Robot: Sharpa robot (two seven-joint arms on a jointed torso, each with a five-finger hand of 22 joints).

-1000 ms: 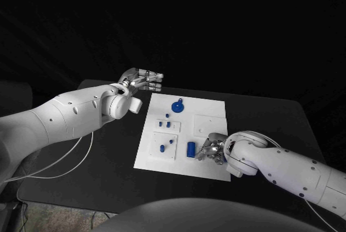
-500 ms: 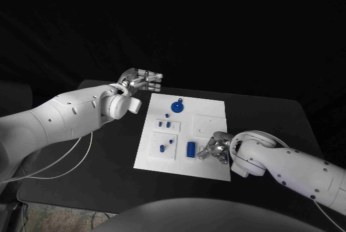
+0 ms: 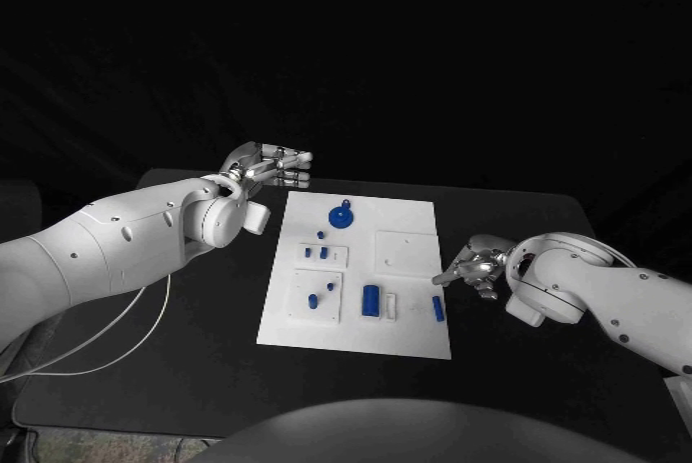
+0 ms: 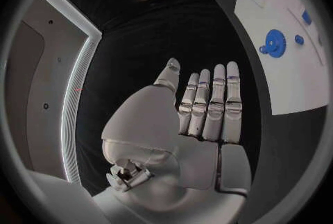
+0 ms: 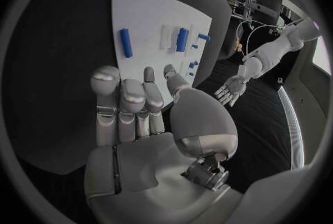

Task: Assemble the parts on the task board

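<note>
On the black counter point(image 3: 188, 333) lies the white board point(image 3: 411, 218). Small blue parts sit on it. A round blue gear point(image 3: 342, 218) is near the far end. A thick blue peg point(image 3: 371, 300) stands in the near row. A thin blue rod point(image 3: 438, 307) lies loose by the near right edge.

The right hand point(image 3: 475, 266) hangs just off the right edge of the board, near the rod. Its fingers point(image 5: 125, 107) are curled in and close side by side, and they hold nothing. The left hand point(image 3: 267, 166) floats past the far left corner of the board. Its fingers point(image 4: 211, 107) are straight and close together, with nothing in them.

I think things could still go wrong. The rod lies very near the edge. If the right hand bumps it, it may roll off onto the counter. It is thin, so it may slip when pinched. A hard push could also slide the whole board.

A second ago the right hand was over the near right part of the board, with its fingers curled down. Now it has pulled away to the side, and the rod shows where the hand was. The left hand has stayed by its corner. The whole view has shifted a little too.
</note>
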